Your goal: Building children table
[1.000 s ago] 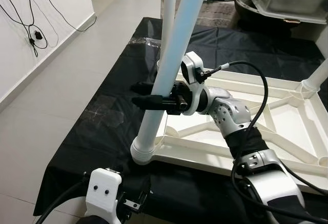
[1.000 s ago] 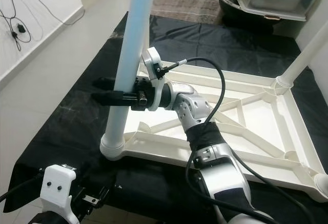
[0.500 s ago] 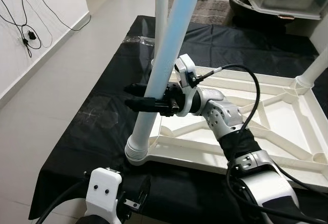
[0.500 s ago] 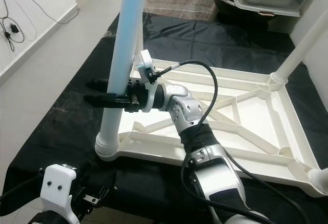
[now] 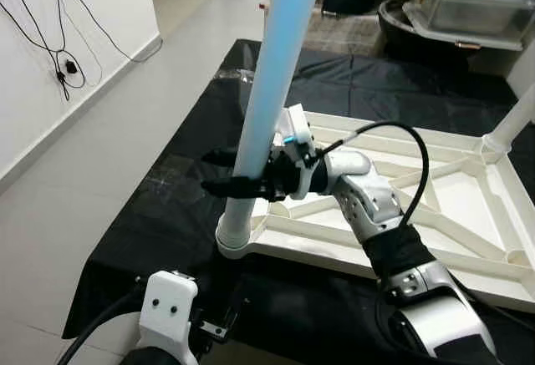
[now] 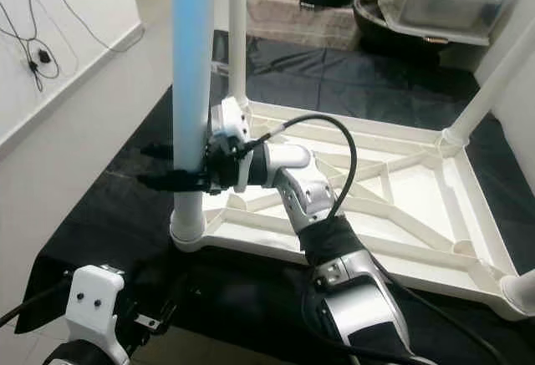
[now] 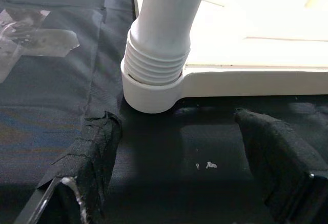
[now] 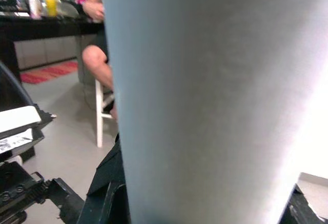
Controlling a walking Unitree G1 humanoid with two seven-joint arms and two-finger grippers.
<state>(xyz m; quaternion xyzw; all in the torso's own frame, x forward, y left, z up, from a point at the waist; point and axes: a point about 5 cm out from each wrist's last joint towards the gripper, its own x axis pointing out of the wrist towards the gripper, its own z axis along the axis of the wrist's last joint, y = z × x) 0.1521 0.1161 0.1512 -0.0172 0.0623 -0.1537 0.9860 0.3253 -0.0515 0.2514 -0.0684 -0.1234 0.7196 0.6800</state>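
White plastic table leg (image 5: 269, 89) stands centre-left, threaded end in corner socket (image 7: 154, 88) of upturned white tabletop frame (image 5: 468, 215); right gripper (image 5: 230, 173) clamps it. Keep leg vertical while twisting. Left gripper (image 7: 179, 152), fingers wide apart, waits below. Black cloth (image 5: 167, 198), wall cables (image 5: 50, 39) nearby.

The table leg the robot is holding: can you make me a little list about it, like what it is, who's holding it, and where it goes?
thing: white table leg
stands: about upright
held by: right gripper, fingers on either side of the leg
bottom end: threaded part sits in the corner socket
table: white tabletop lies upside down on a black sheet
other legs: already standing at other corners
left gripper: open, low, near the socket
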